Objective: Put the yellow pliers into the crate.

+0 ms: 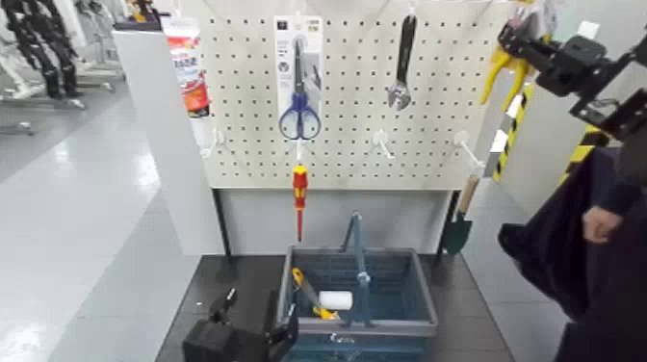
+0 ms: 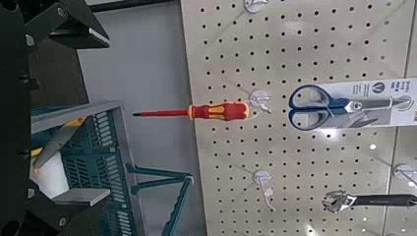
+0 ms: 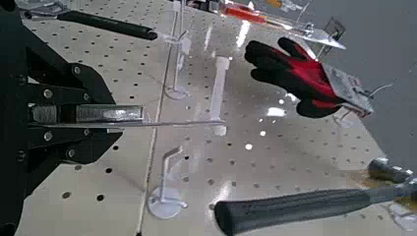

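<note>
My right gripper [image 1: 521, 45] is high at the right edge of the pegboard, shut on the yellow pliers [image 1: 500, 69], whose yellow handles hang down beside it. In the right wrist view the gripper [image 3: 118, 118] clamps the pliers' thin white card [image 3: 187, 123], seen edge-on. The blue-grey crate [image 1: 424, 289] stands on the dark platform below the pegboard, its tall handle upright. It also shows in the left wrist view [image 2: 98, 162]. It holds a yellow-handled tool [image 1: 310, 294] and a white roll [image 1: 335, 300]. My left gripper [image 1: 226, 310] is low beside the crate's left side, open and empty [image 2: 74, 113].
On the pegboard hang blue-handled scissors on a card [image 1: 299, 106], a wrench [image 1: 402, 67] and a red-and-yellow screwdriver [image 1: 299, 193]. A trowel [image 1: 458, 226] hangs lower right. A red-black glove [image 3: 295, 74] and a hammer [image 3: 315, 202] hang near my right gripper. A person's hand [image 1: 602, 223] is at right.
</note>
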`<state>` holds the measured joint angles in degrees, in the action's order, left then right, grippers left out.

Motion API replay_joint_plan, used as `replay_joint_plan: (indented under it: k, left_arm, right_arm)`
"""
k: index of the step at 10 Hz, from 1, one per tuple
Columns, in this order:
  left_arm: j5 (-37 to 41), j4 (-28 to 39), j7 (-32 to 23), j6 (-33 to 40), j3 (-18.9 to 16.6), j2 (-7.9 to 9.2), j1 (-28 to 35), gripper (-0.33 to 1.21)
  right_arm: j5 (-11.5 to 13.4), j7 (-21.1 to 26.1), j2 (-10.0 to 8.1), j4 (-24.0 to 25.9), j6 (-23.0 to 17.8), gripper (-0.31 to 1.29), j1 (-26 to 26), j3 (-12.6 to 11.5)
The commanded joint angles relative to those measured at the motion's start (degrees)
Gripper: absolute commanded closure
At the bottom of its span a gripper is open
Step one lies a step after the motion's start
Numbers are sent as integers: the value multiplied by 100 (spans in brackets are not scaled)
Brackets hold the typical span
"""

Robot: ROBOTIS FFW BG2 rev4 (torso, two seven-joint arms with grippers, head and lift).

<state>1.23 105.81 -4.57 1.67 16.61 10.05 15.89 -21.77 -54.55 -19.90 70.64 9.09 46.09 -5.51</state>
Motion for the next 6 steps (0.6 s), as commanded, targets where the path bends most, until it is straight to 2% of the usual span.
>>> replay_joint_plan:
  k: [1, 3, 6]
  left_arm:
    - [9, 10, 0, 0, 17, 32, 2, 22]
    - [18, 10, 0, -9, 17, 32, 2, 22]
    - [9, 10, 0, -17, 0, 14, 2, 22]
  right_arm:
    - [-64, -3, 57, 328, 49, 110, -197, -91]
    - [-117, 15, 153, 556, 40, 110, -372, -126]
    - [-170, 138, 628, 864, 5, 110, -829, -47]
